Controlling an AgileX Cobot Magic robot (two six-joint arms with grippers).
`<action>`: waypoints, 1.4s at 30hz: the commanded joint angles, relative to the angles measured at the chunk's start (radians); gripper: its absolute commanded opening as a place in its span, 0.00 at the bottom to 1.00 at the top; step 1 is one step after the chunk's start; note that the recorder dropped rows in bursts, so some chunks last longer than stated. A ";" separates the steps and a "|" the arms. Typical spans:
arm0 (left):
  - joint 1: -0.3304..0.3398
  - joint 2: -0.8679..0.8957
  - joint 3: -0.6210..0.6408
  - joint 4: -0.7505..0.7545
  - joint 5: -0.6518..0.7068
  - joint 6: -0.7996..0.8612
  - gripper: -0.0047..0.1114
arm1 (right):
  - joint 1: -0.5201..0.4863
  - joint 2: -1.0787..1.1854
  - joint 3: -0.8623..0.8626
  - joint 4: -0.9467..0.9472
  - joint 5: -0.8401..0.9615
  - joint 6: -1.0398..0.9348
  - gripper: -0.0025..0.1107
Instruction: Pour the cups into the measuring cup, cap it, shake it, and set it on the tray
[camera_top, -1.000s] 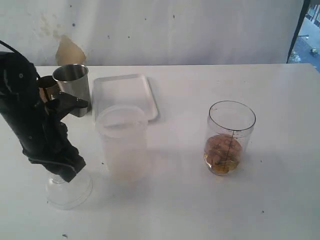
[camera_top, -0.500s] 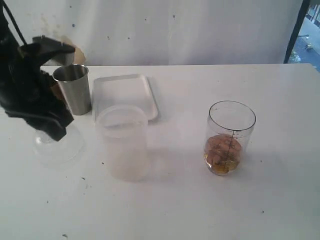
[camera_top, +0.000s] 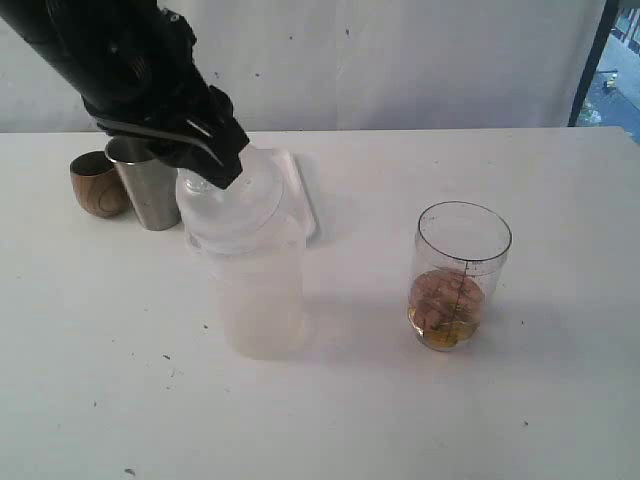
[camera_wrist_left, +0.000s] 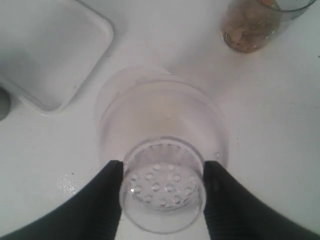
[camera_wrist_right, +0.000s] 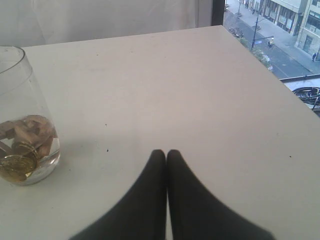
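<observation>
While the left gripper clamps the clear cap over the frosted tumbler, it may cap that one wrongly; the measuring cup stands well apart. The right gripper is pressed together, empty.

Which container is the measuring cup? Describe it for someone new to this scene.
On the white table, look right of the tray, where one container stands alone. That measuring cup is clear, with a black scale down its side and brownish pieces at the bottom; the frosted tumbler mid-table is cloudy and unmarked.
</observation>
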 joint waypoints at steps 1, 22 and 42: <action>-0.005 -0.010 -0.023 -0.085 0.003 0.042 0.04 | 0.000 -0.005 0.001 -0.003 -0.005 0.004 0.02; -0.186 0.304 -0.329 -0.120 -0.138 0.118 0.04 | 0.000 -0.005 0.001 -0.003 -0.005 0.004 0.02; -0.223 0.410 -0.488 -0.060 -0.031 0.108 0.04 | 0.000 -0.005 0.001 -0.003 -0.005 0.004 0.02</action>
